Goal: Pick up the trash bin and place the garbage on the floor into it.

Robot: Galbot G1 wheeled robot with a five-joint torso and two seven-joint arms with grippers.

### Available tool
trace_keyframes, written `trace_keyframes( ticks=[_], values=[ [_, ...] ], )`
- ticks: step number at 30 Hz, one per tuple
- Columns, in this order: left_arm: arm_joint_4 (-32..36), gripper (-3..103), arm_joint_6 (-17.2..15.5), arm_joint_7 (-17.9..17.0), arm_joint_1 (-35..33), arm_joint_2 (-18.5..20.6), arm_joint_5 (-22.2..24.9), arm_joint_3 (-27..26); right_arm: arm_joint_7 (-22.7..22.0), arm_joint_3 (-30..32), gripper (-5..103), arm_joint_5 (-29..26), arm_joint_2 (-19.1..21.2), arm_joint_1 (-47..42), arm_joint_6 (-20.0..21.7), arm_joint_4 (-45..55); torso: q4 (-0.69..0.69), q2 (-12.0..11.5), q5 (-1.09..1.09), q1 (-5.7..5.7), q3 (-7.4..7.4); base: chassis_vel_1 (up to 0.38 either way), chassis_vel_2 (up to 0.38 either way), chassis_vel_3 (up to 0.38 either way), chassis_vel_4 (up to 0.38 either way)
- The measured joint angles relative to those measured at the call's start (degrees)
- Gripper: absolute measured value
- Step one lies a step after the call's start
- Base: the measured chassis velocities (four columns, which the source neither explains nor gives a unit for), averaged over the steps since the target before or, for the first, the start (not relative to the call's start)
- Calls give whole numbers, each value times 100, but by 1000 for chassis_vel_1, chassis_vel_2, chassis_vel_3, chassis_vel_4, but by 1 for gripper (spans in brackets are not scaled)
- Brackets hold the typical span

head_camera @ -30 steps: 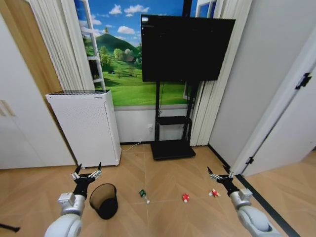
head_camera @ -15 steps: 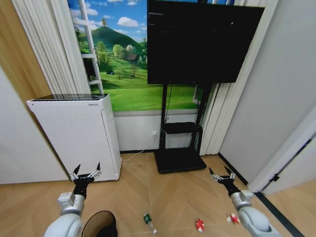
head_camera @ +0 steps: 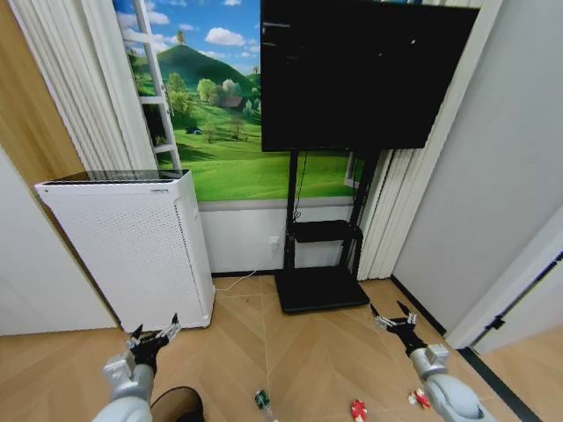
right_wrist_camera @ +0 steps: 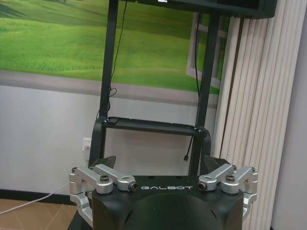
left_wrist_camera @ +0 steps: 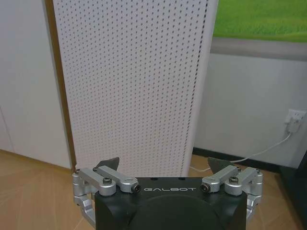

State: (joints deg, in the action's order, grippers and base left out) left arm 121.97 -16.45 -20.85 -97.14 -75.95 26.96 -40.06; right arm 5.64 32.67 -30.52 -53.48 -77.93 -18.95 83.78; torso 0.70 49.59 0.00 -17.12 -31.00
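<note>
Two end effectors open, left above bin, right above wrappers, bottle between.

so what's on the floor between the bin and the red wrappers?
Head view: the green-label bottle lies between the trash bin and nearer wrapper; otherwise bare floor.

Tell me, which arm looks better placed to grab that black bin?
Probably the left. The left gripper hangs open just above the trash bin at the head view's lower edge, while the right gripper, also open, sits across the floor near the red wrappers.
</note>
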Motion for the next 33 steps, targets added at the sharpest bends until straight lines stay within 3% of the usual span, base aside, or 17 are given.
trace_keyframes(
  ticks=[7, 9, 16, 26, 33],
  values=[
    [-61, 100, 450, 388, -28, -70, -237, -194, 13, -40, 100, 95, -134, -19, -69, -101, 1, -1, 0, -4, -1, 0, 0, 0, 0],
    [91, 100, 948, 875, 165, -14, -529, -321, 12, -57, 100, 112, -158, -7, -77, -96, 2, -1, 0, -4, -1, 0, 0, 0, 0],
    [227, 100, 1498, 1424, 354, 234, -494, -391, 10, -8, 100, 62, -98, -10, -83, -28, 2, -1, -1, -4, -1, 0, 0, 0, 0],
    [160, 100, 1488, 1628, 328, 294, -731, -412, 22, 39, 100, 38, -87, -57, -114, 14, 2, -60, 0, 20, 30, 0, 0, 0, 0],
    [126, 100, 1524, 1650, 347, 299, -740, -427, 4, 29, 100, 29, -85, -42, -100, 62, 2, -300, 0, 122, 171, 0, 0, 0, 0]
  ],
)
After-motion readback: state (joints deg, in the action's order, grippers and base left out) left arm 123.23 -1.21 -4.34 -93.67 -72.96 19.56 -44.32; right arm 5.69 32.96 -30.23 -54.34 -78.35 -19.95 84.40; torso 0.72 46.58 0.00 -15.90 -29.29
